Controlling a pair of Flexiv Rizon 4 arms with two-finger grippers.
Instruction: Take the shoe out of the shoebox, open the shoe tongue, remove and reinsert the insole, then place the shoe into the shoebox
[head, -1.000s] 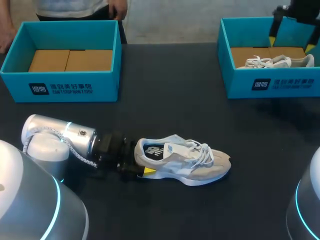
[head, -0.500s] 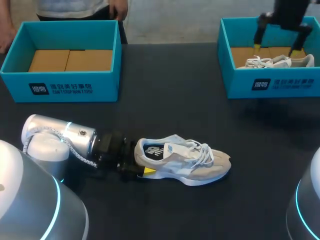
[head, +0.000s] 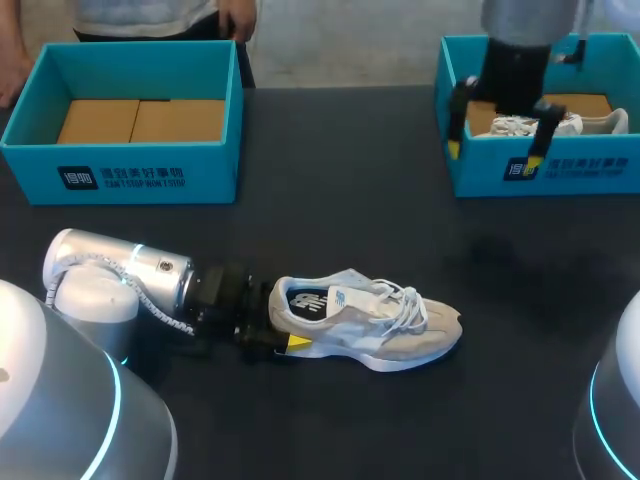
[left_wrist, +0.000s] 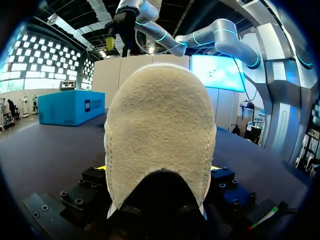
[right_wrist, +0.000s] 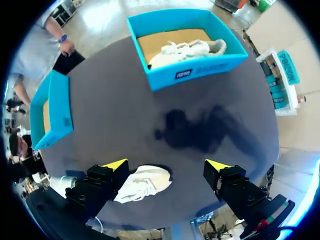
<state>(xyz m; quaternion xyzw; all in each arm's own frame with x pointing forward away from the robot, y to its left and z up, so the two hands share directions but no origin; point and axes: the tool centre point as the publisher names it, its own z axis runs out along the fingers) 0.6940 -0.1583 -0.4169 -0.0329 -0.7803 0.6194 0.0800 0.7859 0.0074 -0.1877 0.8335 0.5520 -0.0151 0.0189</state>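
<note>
Left shoebox (head: 150, 175) is sitting far left, well apart from the shoe (head: 370, 325). My left gripper (head: 283, 330) is clamping the shoe's heel, yellow tips pressing both its sides. The shoe is lying on the table (head: 350, 200), so the take-out looks done. I judge tongue, insole and reboxing are all left. My right gripper (head: 497, 125) is hanging wide open, holding nothing, over the table in front of the right shoebox (head: 590, 172), which is holding another shoe (head: 595, 122).

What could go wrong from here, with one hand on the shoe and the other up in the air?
The left hand grips only the heel of the shoe, so the shoe may twist or slip when its tongue is pulled. The right hand hangs open above the table; coming down, a finger might snag the loose laces instead.
</note>
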